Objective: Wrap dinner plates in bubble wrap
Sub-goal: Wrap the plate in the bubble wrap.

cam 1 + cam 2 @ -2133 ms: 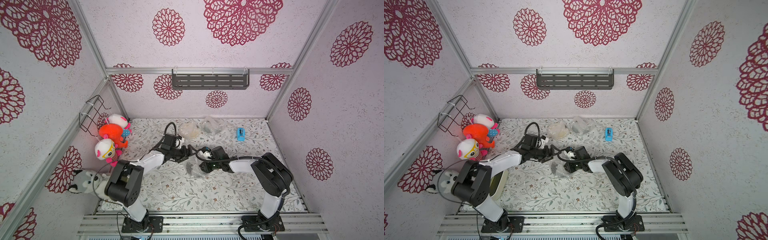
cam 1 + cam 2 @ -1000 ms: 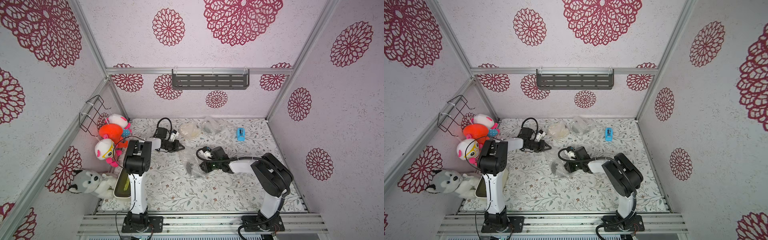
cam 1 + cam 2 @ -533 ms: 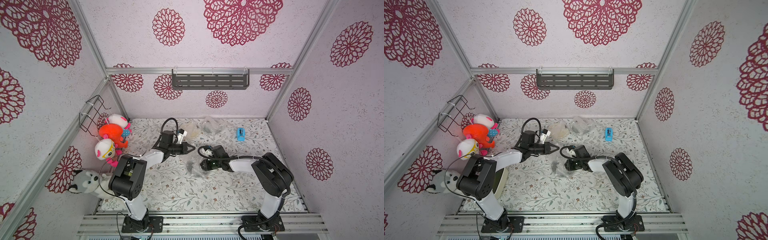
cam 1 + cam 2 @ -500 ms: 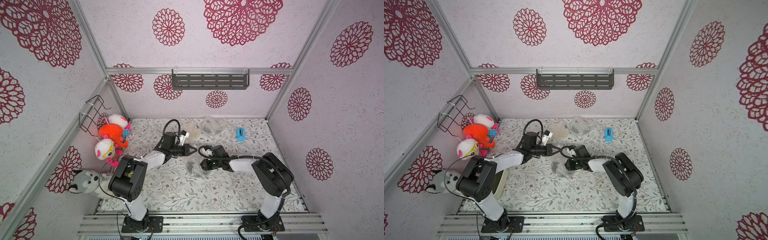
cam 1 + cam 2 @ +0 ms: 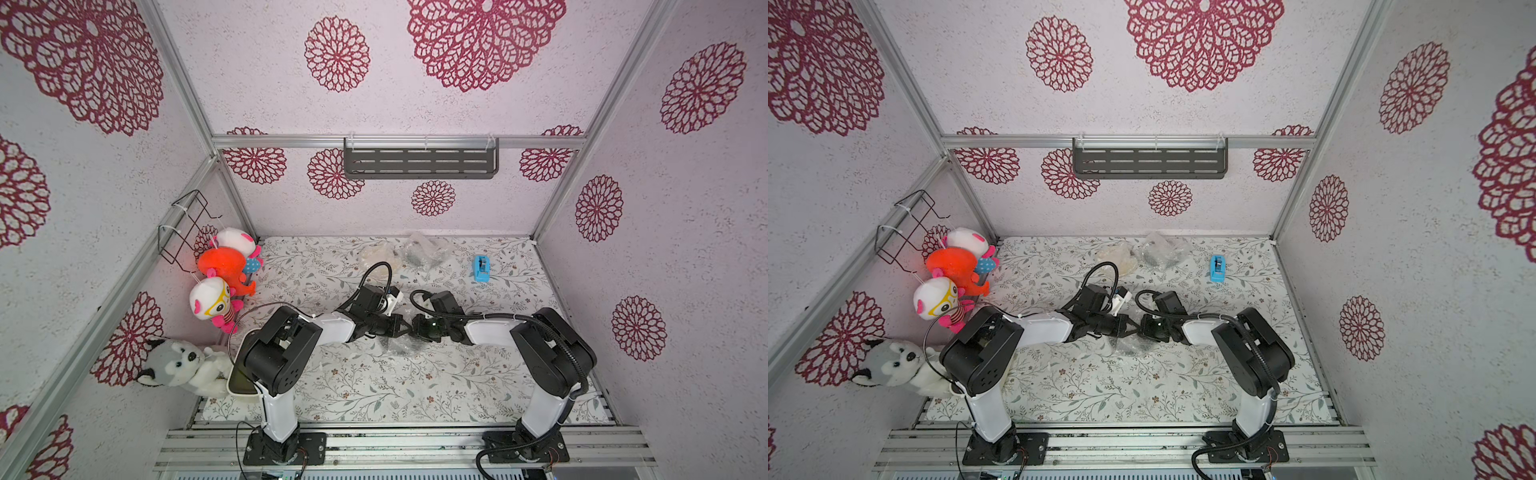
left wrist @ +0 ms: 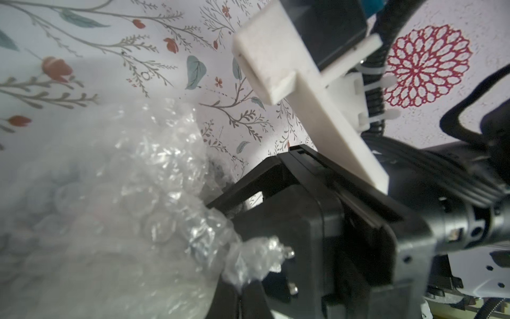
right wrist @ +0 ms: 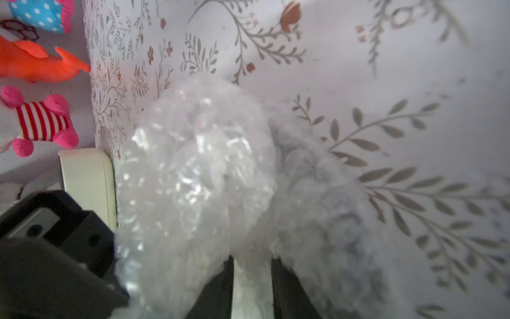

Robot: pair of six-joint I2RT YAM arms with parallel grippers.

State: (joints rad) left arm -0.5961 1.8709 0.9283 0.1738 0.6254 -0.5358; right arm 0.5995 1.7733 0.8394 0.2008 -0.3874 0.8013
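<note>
Right wrist view: the bubble wrap [image 7: 198, 171] is a crumpled, clear bundle lying on the floral table [image 7: 414, 82]. A bunched fold of it fills the narrow gap between the jaws of the right gripper [image 7: 251, 261] and touches both fingers.

In both top views the bundle lies near the table centre, and something dark shows through the film. It is too small to say which plate it is.

The left gripper [image 5: 402, 327] has its jaws together and sits at the far edge of the bundle, tip to tip with the right gripper and just beside it. In the left wrist view a twisted tail of wrap [image 6: 262, 259] sits close to the black fingers. Whether any film is pinched there cannot be told.

Surrounding items:
- A pale wrapped bundle [image 5: 376, 255] and a dark wrapped bundle [image 5: 419, 253] lie side by side near the back wall, well apart from the grippers.
- A blue tape dispenser [image 5: 481, 268] stands to their right.
- A cream tub [image 5: 239, 380] sits at the table's left edge, partly hidden by the left arm.
- Plush toys [image 5: 224, 266] hang along the left wall.
</note>
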